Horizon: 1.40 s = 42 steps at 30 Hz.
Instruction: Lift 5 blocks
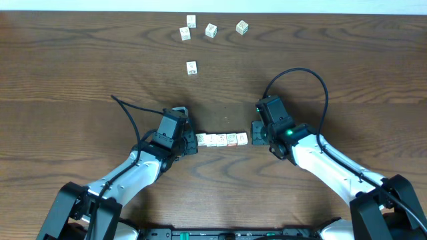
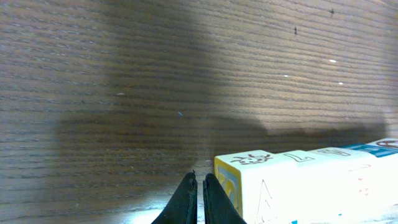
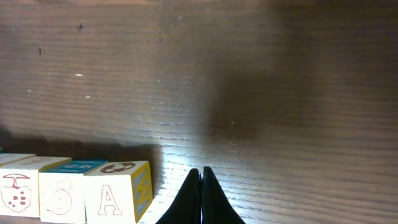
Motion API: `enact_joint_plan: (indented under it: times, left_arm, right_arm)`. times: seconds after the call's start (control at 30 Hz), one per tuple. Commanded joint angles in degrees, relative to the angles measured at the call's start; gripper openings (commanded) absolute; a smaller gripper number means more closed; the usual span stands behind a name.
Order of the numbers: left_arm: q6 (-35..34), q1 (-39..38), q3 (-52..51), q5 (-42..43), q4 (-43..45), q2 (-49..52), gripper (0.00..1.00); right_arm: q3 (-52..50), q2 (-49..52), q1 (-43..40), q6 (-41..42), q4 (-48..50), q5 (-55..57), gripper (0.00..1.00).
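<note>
Blocks [image 1: 222,139] lie in a row, its ends flanked by clenched left end effector [image 2: 200,177] and clenched right end effector [image 3: 200,170].

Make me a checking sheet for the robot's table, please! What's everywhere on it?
Surface: wooden table, brown, nothing spilled.
Job's things: row of blocks lined up end to end between the arms; cannot tell whether it is lifted.
Clutter: five loose blocks at the far side.
Grippers: left gripper and right gripper, fingers shut, one at each end of the row.
Cables: left arm's cable and right arm's cable, black, looping loosely.
Surroundings: pale strip past the far edge; nothing else seen.
</note>
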Motion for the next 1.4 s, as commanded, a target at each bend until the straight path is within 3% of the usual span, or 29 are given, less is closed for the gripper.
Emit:
enact_joint_plan:
  times: [0.0, 0.43, 0.63, 0.9, 1.37]
  left_arm:
    - [-0.1, -0.1, -0.3, 0.8, 0.1, -0.5, 0.07]
    - [0.0, -0.1, -0.3, 0.7, 0.1, -0.5, 0.07]
    - [0.3, 0.0, -0.2, -6.3, 0.5, -0.5, 0.07]
    - [1.7, 0.7, -0.2, -6.6, 9.7, -0.5, 0.07]
    - [1.7, 0.7, -0.1, -6.3, 12.9, 0.8, 0.07]
  right_arm:
    - [0.3, 1.3, -0.6, -0.8, 0.2, -1.5, 0.01]
    - [0.3, 2.1, -0.3, 1.8, -0.3, -4.4, 0.01]
    - [0.3, 2.1, -0.3, 1.8, -0.6, -4.7, 0.01]
    - [0.3, 2.1, -0.3, 1.7, -1.6, -4.7, 0.01]
    - [0.3, 2.1, -0.3, 1.8, -2.0, -4.7, 0.01]
